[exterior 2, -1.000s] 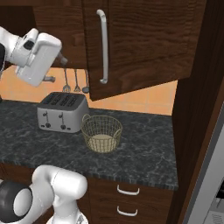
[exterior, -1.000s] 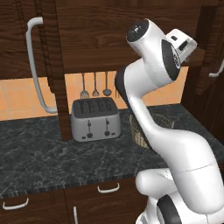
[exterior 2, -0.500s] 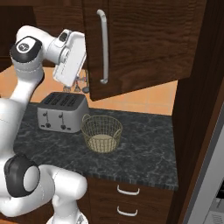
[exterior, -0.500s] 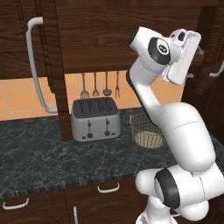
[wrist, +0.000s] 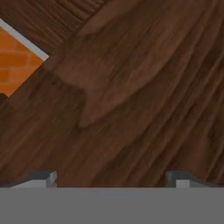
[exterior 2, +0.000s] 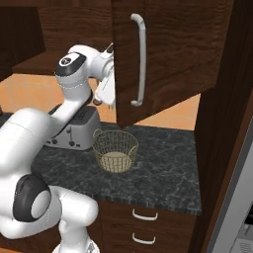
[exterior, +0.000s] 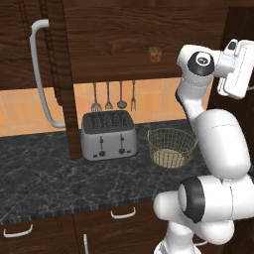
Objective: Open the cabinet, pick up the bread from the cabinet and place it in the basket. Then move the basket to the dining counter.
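The cabinet point(exterior: 124, 44) is dark brown wood with streaked grain, and its long curved handles point(exterior 2: 140, 59) are silver. On its shelf the bread point(exterior: 155, 53) is an orange-brown lump. The wire mesh basket point(exterior: 171, 148) is golden-tan with a pale bottom. The toaster point(exterior: 108, 134) is silver-grey with dark slots. The counter point(exterior: 54, 173) is black with grey marbling. The wall tiles point(exterior: 20, 106) are orange. The drawer handles point(exterior 2: 146, 215) are white.

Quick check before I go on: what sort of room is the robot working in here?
A home-style kitchen, it seems: a toaster on a black marbled counter, cooking utensils hanging on an orange tiled wall, and dark wood cabinet doors above. A wire basket sits beside the toaster.
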